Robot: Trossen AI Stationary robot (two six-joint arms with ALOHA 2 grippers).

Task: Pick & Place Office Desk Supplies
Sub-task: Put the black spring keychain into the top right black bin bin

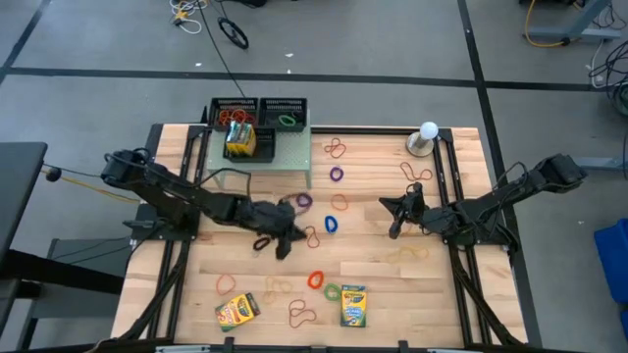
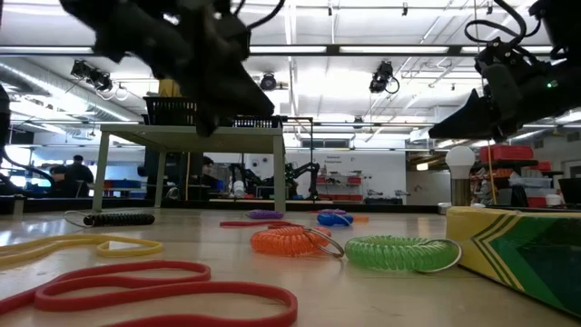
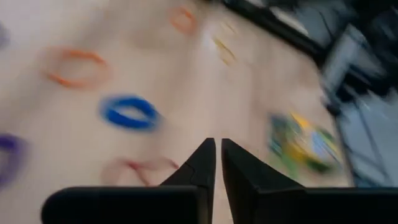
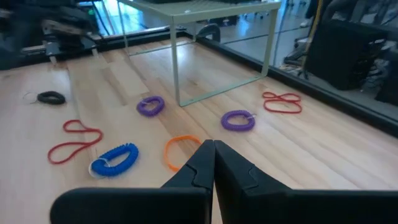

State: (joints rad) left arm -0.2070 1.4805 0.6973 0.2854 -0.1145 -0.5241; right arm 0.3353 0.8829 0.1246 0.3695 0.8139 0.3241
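Mostly unfinished: few supplies in mesh trays on shelf; many rubber bands, two crayon boxes loose mid-table. Left gripper nearly closed, empty; right gripper closed, empty.

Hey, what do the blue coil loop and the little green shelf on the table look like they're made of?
The blue coil loop looks like glossy plastic or rubbery spiral cord; its tight ridged windings shine. The green shelf looks like painted metal, matte pale green, judging by its thin straight legs and flat perforated top, though the finish alone can't confirm it.
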